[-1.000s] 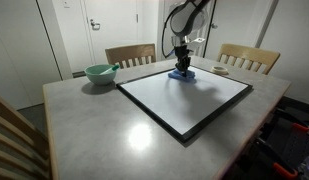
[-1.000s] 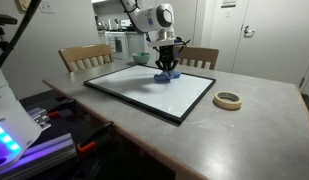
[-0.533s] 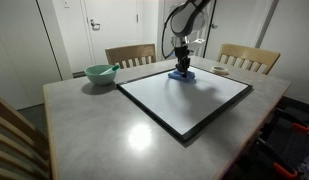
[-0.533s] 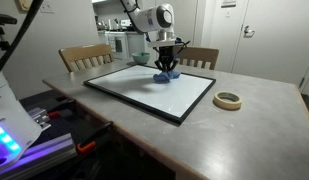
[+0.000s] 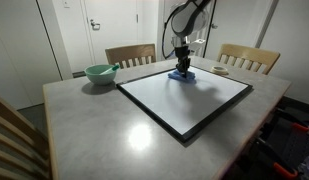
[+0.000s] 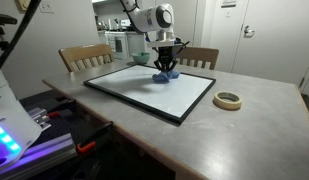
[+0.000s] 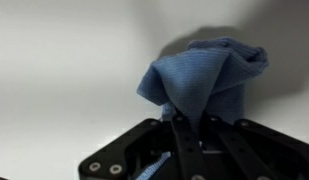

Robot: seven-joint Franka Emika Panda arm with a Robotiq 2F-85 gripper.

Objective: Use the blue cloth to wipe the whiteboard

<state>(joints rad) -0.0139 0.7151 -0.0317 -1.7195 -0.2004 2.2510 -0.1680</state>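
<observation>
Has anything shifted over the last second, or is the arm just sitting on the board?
Nothing visibly changed. The tool stays shut on the blue cloth, at the same spot near the whiteboard's far edge. The green bowl and tape roll have not moved.

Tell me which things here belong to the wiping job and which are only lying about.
For the job: blue cloth, whiteboard, gripper gripping the blue cloth.
Lying about: teal bowl, roll of tape, wooden chairs.
</observation>
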